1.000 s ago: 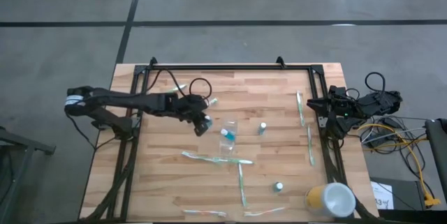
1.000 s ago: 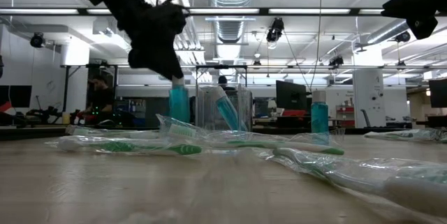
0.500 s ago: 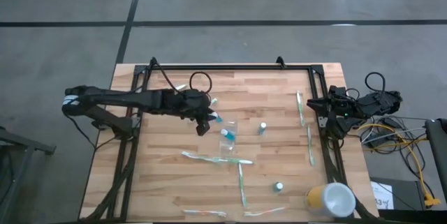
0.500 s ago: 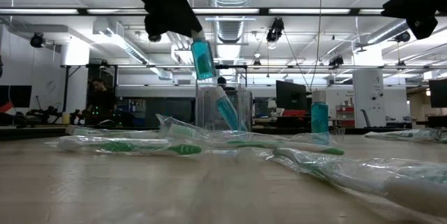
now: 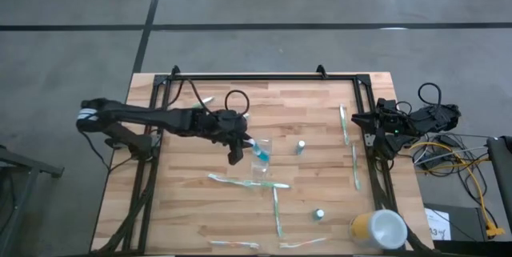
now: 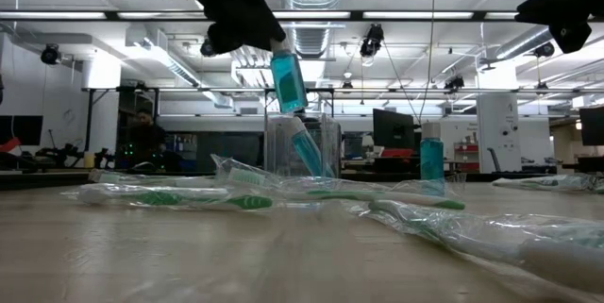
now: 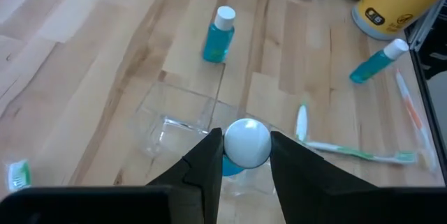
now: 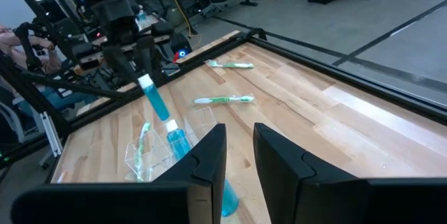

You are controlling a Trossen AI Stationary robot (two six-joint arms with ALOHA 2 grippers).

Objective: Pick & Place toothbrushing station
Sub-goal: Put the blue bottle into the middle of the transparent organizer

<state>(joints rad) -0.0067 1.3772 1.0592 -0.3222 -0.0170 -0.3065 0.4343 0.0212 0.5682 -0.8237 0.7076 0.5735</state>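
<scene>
My left jaws (image 7: pixel 241 155) grip a tube (image 6: pixel 289 81) above the cup (image 6: pixel 302 147), which holds one; two tubes and the toothbrushes remain on the table (image 5: pixel 304 185).

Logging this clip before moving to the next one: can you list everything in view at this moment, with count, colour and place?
Clear cup: one, transparent, table centre, a blue tube already leaning inside it.
Held tube: one, blue with white cap, tilted just above the cup.
Other tubes: two, blue with white caps, one right of the cup, one near the front right.
Toothbrushes: several, white and green, scattered; one in front of the cup, two along the right edge.
Yellow cup: one, white top, front right corner.
Table: one, light wood.
Left gripper: shut on the held tube, beside the cup.
Right gripper: open, waiting at the table's right edge.
</scene>
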